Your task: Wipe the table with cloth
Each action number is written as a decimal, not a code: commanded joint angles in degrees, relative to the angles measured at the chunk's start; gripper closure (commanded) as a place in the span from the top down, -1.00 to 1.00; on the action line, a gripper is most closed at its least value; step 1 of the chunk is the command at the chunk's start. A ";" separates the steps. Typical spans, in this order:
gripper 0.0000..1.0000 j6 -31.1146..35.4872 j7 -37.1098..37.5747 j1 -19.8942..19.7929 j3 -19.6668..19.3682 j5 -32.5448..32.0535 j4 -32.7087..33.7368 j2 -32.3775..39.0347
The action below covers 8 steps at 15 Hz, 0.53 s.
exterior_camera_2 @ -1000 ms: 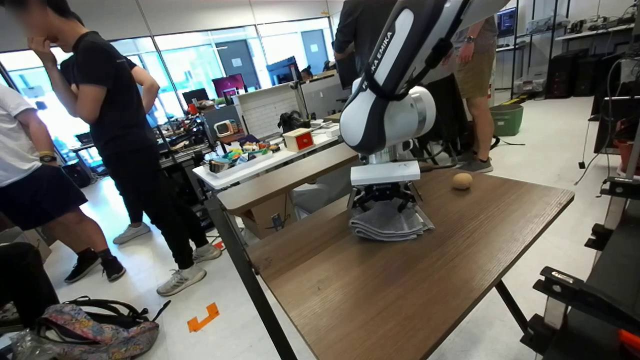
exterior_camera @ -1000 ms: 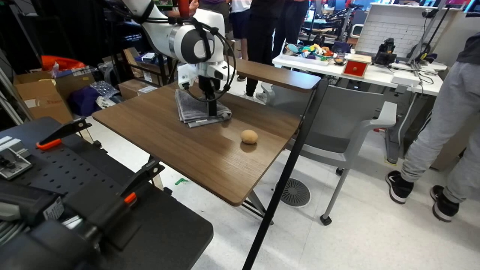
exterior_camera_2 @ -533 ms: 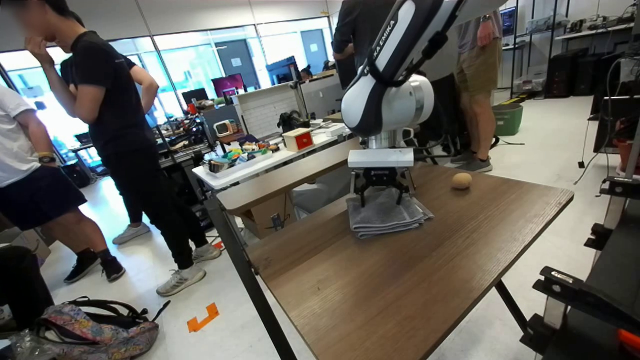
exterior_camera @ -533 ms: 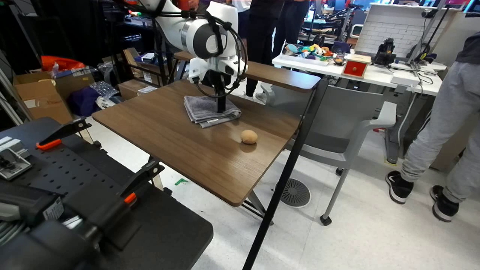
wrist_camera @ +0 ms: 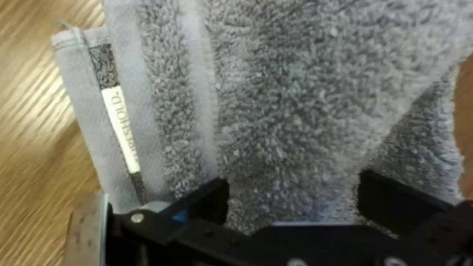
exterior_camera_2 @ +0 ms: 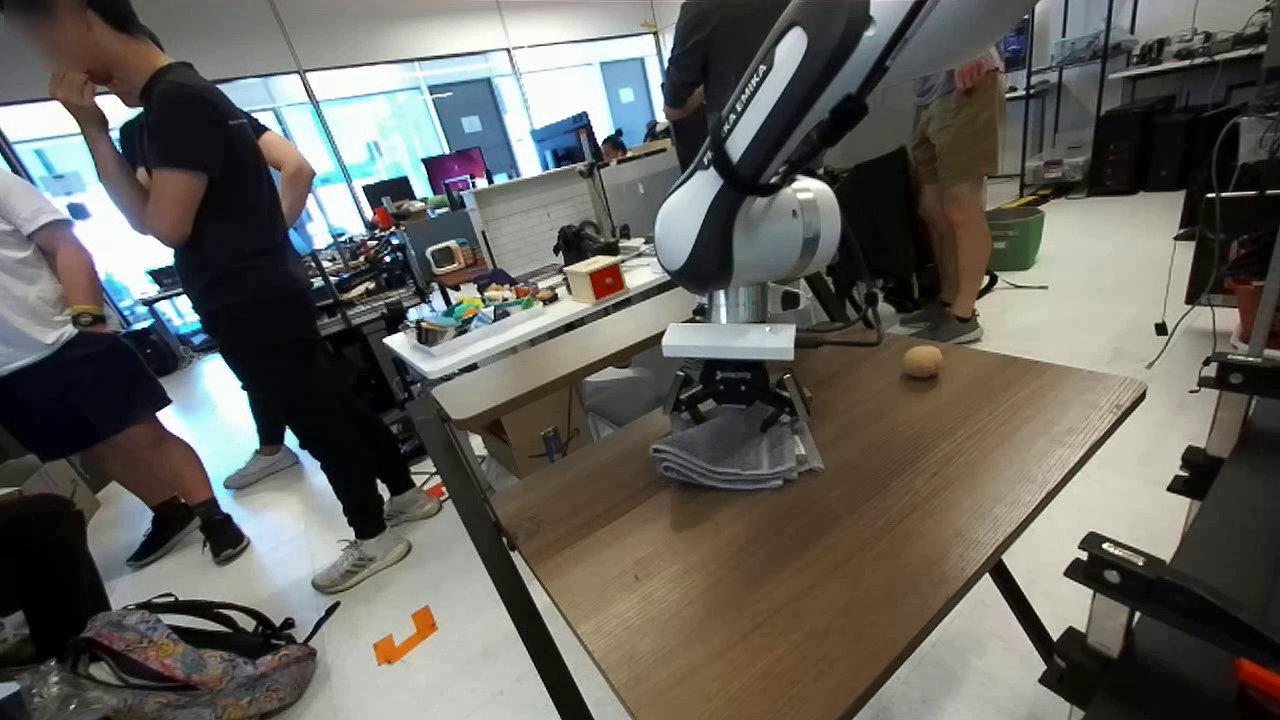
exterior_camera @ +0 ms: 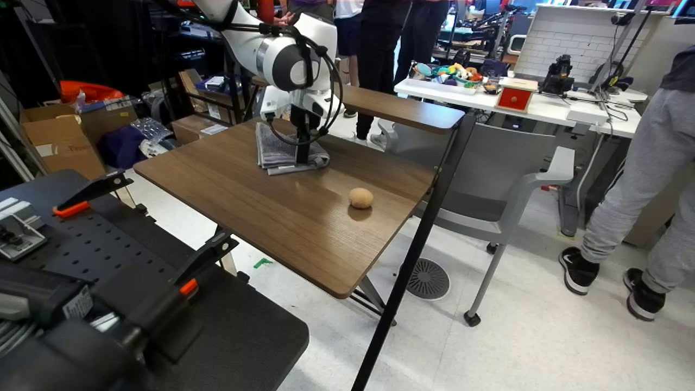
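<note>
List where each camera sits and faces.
An exterior view: high beside a black bench, looking down across the table; arm and claw show.
An exterior view: roughly opposite, table ahead, bright panes beyond; arm and claw show.
Wrist view: on the wrist, facing down onto cloth; claw fingers show.
Both exterior views share cloth and tan object.

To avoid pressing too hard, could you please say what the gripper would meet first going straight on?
The gripper, pointing down with its jaws apart, would meet the folded grey cloth first, and may be touching it now. The table lies beneath.
</note>
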 commanded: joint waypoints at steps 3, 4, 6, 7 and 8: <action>1.00 4.64 3.51 2.76 4.30 3.59 11.11 9.11; 1.00 5.45 4.53 3.45 4.50 2.82 13.02 10.66; 1.00 5.43 6.27 4.61 4.16 2.16 15.30 12.26; 1.00 3.73 7.00 5.10 3.66 1.62 15.72 12.39; 1.00 2.38 6.53 5.19 3.50 1.35 14.85 11.68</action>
